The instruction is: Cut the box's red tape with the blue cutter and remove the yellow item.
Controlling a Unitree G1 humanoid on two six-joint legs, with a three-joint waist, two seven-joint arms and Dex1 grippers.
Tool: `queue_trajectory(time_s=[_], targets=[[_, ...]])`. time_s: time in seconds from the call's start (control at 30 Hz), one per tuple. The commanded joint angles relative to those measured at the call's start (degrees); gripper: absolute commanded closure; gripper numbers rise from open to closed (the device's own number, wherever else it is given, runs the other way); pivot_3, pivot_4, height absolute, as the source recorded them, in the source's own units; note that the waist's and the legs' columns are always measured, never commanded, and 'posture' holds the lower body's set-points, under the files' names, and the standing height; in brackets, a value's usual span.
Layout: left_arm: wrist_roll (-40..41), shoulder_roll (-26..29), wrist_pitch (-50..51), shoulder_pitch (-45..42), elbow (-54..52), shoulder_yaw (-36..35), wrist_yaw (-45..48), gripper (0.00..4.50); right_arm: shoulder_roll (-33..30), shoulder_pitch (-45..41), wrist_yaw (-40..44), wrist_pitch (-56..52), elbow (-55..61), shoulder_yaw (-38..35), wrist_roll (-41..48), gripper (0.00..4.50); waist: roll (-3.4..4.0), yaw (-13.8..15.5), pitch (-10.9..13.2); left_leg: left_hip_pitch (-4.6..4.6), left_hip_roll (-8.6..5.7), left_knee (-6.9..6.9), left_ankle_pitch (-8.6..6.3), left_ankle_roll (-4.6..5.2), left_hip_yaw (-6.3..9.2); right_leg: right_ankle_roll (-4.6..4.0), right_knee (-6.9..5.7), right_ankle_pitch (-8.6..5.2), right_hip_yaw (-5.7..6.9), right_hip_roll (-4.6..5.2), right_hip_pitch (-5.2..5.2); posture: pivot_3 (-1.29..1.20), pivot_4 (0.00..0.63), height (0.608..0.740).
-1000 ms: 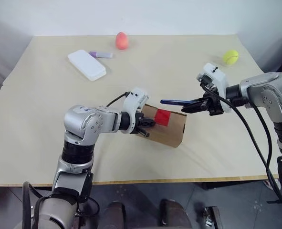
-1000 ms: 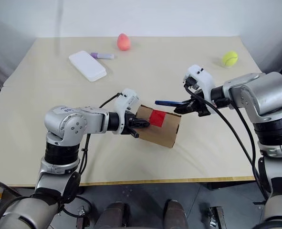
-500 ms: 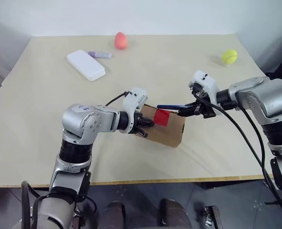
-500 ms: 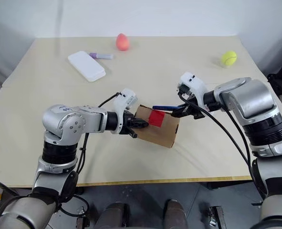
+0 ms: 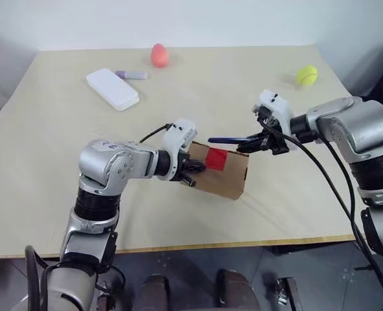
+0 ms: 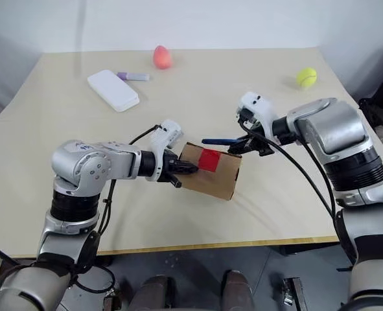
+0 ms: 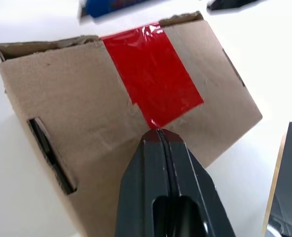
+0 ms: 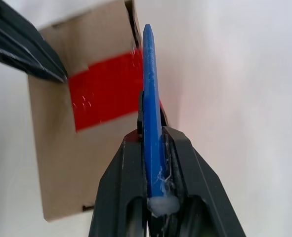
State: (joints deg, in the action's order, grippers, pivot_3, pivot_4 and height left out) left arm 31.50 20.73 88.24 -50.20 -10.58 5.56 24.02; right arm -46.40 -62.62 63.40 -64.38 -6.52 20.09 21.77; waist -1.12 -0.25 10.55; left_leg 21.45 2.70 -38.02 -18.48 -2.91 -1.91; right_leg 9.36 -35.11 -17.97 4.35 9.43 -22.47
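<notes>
On the far left of the table (image 5: 42,162) lies a white case (image 5: 112,89), with a purple marker (image 5: 131,75) just beside it and a pink egg (image 5: 158,55) a little farther right. Nearer the front edge, the left gripper (image 5: 192,175) has its jaws pressed together, and its tips rest against the left side of the box (image 5: 230,180), at the near edge of the tape (image 5: 216,159). The box sits mid-table, flaps down, the tape running across its top seam. The right gripper (image 5: 265,140) comes in from the right and pinches the cutter (image 5: 229,139) by its rear end. The cutter lies roughly level, its tip pointing left above the box's far edge, close to the tape; whether it touches the cardboard I cannot tell. A tennis ball (image 5: 306,75) sits far right, well apart from the box.
</notes>
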Motion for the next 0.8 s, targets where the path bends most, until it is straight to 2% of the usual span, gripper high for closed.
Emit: queue_trajectory(time_s=[0.03, 0.33, 0.8], targets=[[-0.8, 3.2, 2.5, 1.5, 1.8, 1.9, 0.3, 4.50, 0.2, -0.3, -0.8, -1.9, 4.1, -2.8, 1.2, 4.33, 0.00, -0.1, 0.0, 0.00, 0.00, 0.00, 0.00, 0.00, 0.00, 0.00, -0.01, 0.00, 0.00, 0.00, -0.01, 0.00, 0.150, 0.740], [1.6, 8.3, 4.3, 2.2, 0.0, 2.1, 2.7, 4.50, 0.1, 2.2, -3.2, -6.5, 11.1, -3.1, 3.0, 4.33, 0.00, -0.2, 0.0, -0.02, 0.02, 0.00, 0.00, 0.00, -0.02, 0.00, -0.09, 0.00, 0.00, 0.00, -0.05, 0.00, 0.150, 0.740], [2.9, 8.3, 4.3, 2.8, -1.0, 1.9, 1.5, 4.50, 2.6, 0.1, -3.6, -3.2, 5.7, -2.9, 1.7, 4.33, 0.00, 0.0, 0.0, -0.02, 0.02, -0.02, 0.00, 0.00, -0.04, 0.00, -0.11, 0.00, -0.02, 0.00, -0.05, 0.00, 0.150, 0.740]])
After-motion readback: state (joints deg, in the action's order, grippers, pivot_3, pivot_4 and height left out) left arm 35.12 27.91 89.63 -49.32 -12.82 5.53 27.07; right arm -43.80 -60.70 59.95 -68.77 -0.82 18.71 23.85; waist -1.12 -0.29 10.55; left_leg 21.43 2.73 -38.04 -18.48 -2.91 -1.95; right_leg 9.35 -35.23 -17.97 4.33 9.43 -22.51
